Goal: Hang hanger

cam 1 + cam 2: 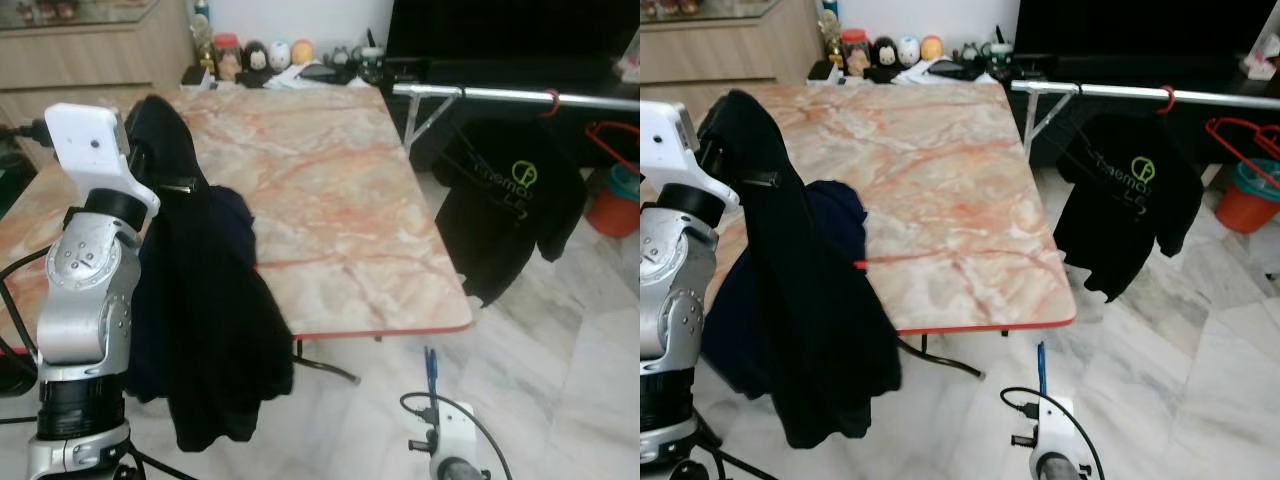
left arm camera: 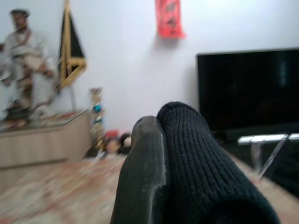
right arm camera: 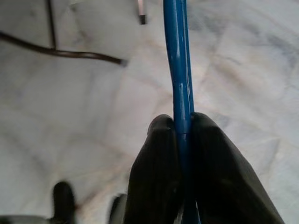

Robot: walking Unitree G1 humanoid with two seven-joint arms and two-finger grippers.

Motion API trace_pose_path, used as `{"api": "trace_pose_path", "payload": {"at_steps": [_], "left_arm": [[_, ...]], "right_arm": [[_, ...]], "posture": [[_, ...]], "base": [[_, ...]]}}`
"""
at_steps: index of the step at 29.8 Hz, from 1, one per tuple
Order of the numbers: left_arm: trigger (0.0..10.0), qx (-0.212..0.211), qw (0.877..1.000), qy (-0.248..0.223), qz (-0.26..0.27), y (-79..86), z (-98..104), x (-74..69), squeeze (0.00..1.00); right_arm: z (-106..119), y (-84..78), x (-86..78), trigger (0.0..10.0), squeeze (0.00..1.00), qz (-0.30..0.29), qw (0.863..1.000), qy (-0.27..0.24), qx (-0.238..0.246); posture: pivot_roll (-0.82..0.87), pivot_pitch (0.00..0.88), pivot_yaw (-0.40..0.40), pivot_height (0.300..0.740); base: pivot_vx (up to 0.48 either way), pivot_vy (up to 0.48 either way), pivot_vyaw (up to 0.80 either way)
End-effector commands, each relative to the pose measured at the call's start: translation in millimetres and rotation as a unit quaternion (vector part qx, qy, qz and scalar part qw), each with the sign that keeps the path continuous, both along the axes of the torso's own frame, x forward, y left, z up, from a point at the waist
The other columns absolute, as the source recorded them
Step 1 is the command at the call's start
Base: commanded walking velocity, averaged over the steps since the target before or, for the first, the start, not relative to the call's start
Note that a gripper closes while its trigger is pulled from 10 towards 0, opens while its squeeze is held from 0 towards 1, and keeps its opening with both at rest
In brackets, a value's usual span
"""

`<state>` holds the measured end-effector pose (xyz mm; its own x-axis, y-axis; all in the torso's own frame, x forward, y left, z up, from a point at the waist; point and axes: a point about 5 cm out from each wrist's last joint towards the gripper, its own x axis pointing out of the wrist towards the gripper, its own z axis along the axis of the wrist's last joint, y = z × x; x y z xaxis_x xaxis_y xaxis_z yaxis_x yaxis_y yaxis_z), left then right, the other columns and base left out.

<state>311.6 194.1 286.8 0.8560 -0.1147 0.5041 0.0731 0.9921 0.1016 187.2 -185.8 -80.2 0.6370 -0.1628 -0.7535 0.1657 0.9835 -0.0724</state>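
Marble flooring and a marble-patterned table [image 1: 330, 200] fill the foreground, with a metal rail [image 1: 520, 96] at two o'clock already carrying a black T-shirt [image 1: 505, 205]. The left gripper [image 2: 156, 163] pinches a dark knit garment [image 1: 200, 300] held up at nine o'clock, while the right gripper [image 3: 183, 140], low at five o'clock, is pressed onto a blue hanger [image 3: 180, 65]. Gripped only by a thin bar, that hanger could twist or slip on the reach to the rail.

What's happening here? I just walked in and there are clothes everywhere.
The robot is partway through hanging laundry. Its left gripper is raised over the marble table, pinching a dark knit garment that drapes down past the table edge. Its right gripper, held low over the floor, is shut on a blue hanger. The garment is not on the hanger yet. A black T-shirt already hangs from the metal rail.
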Motion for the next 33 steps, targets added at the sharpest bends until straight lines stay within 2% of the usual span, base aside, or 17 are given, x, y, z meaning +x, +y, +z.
{"api": "trace_pose_path", "payload": {"at_steps": [1, 5, 10, 12, 17, 22, 33], "left_arm": [[10.0, 0.005, 0.999, -0.033, -0.006, 1.0, 21.6, 7.1, 0.00], [10.0, 0.027, 0.999, -0.035, -0.005, 2.0, 32.1, 19.8, 0.00], [10.0, 0.028, 0.999, -0.027, 0.012, 9.2, 34.1, 26.3, 0.00], [10.0, 0.029, 0.999, -0.019, 0.017, 11.4, 30.1, 27.7, 0.00], [10.0, 0.032, 0.999, 0.043, 0.011, 10.1, -4.6, 22.7, 0.00], [10.0, 0.018, 0.998, 0.064, -0.006, 5.2, -20.2, 19.3, 0.00], [10.0, 0.007, 0.998, 0.064, -0.012, 0.3, -19.3, 23.0, 0.00]], "right_arm": [[-0.4, -3.5, -1.6, 10.0, 0.00, -0.006, 1.000, 0.003, -0.003], [-0.5, -3.3, -1.5, 10.0, 0.00, -0.007, 1.000, 0.004, -0.002], [-0.6, -3.3, -1.6, 10.0, 0.00, -0.005, 1.000, 0.006, -0.003], [-0.7, -3.4, -1.8, 10.0, 0.00, -0.005, 1.000, 0.006, -0.003], [-1.0, -3.9, -2.5, 10.0, 0.00, -0.003, 1.000, 0.007, -0.005], [-1.3, -3.1, -2.7, 10.0, 0.00, 0.001, 1.000, 0.009, -0.005], [-1.5, -2.3, -3.0, 10.0, 0.00, -0.003, 1.000, 0.008, -0.003]], "posture": [[0.10, 0.000, -0.017, 0.740], [0.11, 0.000, -0.017, 0.740], [0.11, 0.000, -0.018, 0.740], [0.11, 0.000, -0.018, 0.740], [0.11, 0.000, -0.020, 0.740], [0.11, 0.000, -0.020, 0.740], [0.10, 0.000, -0.010, 0.740]], "base": [[0.326, 0.000, 0.00], [0.329, 0.000, 0.00], [0.329, 0.000, 0.00], [0.326, 0.000, 0.00], [0.106, 0.000, 0.00], [0.151, 0.000, 0.00], [0.255, 0.000, 0.00]]}}
